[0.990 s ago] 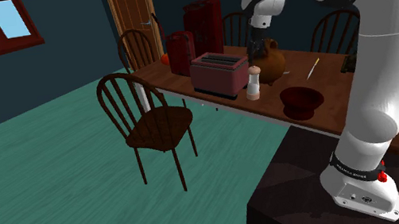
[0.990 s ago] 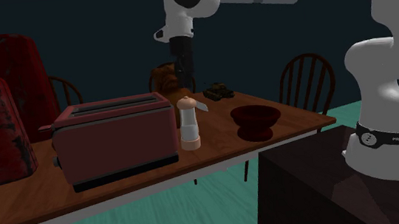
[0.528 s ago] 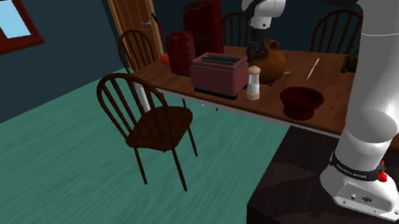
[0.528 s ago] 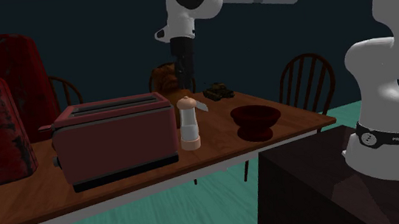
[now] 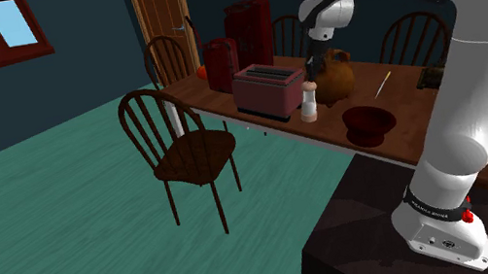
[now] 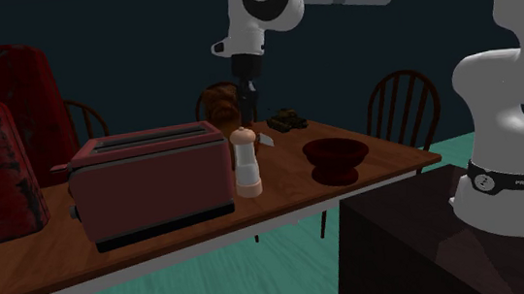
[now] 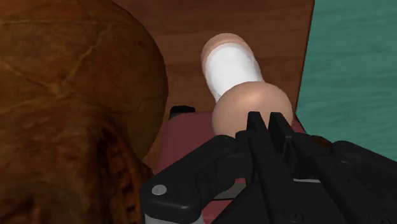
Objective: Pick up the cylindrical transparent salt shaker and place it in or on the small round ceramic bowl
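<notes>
Toaster (image 6: 151, 180) comes first, at nine o'clock of the shaker (image 6: 246, 162) in the second exterior view and just beside it. The shaker stands upright near the table (image 6: 398, 163) edge, its body drawn whitish between a tan cap and a tan base. My gripper (image 6: 249, 119) hangs at its twelve o'clock, above and a little behind, fingers pressed together on nothing. The wrist view agrees: the two black tips meet, with the rounded cap just beyond them and the brown jug (image 7: 70, 95) close beside. The dark red bowl (image 6: 336, 156) sits at the shaker's three o'clock, near but not touching. I judge the shaker light and rigid, but tall and narrow, so a nudge at the cap could topple it, and its smooth wall may slip. I would spread my fingers first. Then I would close on the straight middle of the body, below the cap's bulge, squeezing gently.
</notes>
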### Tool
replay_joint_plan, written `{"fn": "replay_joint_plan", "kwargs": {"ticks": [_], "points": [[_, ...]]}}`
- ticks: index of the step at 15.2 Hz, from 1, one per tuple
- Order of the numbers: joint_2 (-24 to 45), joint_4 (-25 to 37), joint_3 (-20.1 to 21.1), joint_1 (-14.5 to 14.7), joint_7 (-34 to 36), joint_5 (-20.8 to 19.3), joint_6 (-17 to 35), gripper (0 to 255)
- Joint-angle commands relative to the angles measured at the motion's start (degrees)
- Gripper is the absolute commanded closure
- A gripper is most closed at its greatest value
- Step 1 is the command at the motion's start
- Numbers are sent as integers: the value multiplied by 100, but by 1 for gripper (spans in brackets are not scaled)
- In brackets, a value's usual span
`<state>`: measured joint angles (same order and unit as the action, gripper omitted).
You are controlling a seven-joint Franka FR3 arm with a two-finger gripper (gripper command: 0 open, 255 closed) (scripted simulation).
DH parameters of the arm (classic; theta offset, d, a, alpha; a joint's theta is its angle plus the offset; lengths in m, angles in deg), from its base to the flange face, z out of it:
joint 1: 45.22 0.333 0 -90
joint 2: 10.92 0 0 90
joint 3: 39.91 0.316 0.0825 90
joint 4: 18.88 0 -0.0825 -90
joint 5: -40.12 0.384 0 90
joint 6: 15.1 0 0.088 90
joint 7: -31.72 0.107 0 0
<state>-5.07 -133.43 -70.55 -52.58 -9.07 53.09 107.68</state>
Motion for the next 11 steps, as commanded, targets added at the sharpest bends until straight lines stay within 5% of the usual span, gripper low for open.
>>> {"fn": "replay_joint_plan", "kwargs": {"ticks": [1, 4, 5, 6, 7, 9, 11], "points": [[-9, -260, 41, 79, 131, -111, -645, 255], [-298, -397, 47, 146, 306, -313, -725, 255], [985, 734, -122, -118, -352, 443, -913, 255], [141, 190, -23, 38, 85, -25, -104, 255], [142, 190, -30, 45, 85, -24, -104, 0], [1492, 2023, -10, -286, 310, 560, -1845, 0], [1516, 1990, 45, -323, 318, 562, -1799, 0]]}}
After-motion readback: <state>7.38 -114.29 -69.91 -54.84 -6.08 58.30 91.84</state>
